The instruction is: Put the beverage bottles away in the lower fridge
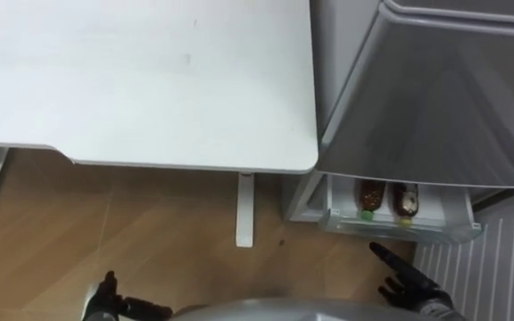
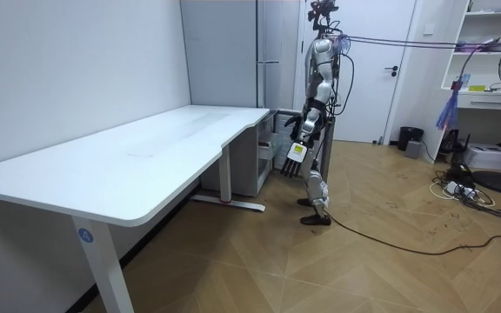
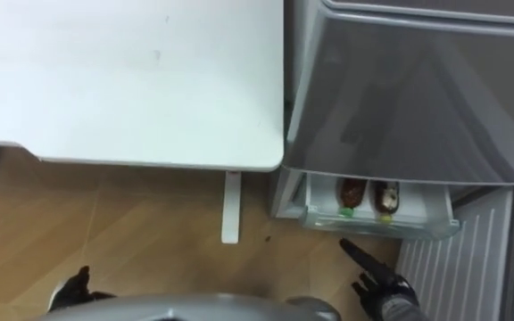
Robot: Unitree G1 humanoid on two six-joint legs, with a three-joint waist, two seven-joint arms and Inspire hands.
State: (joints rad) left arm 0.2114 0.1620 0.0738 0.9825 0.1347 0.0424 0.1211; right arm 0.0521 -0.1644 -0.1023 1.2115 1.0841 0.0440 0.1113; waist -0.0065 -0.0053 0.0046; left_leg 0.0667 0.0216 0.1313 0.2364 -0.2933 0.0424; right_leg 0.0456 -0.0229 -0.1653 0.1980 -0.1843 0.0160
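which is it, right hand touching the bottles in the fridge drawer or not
Apart. In the left eye view the right hand is on the near side of the drawer front wall; the bottles lie behind it.

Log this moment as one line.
bottles: two, lying in open fridge drawer | right robot hand: open, empty, near drawer | left robot hand: open, idle

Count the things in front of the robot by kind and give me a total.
Brown drink bottles, in the open lower compartment: 2
White table: 1
Grey fridge: 1
Total: 4
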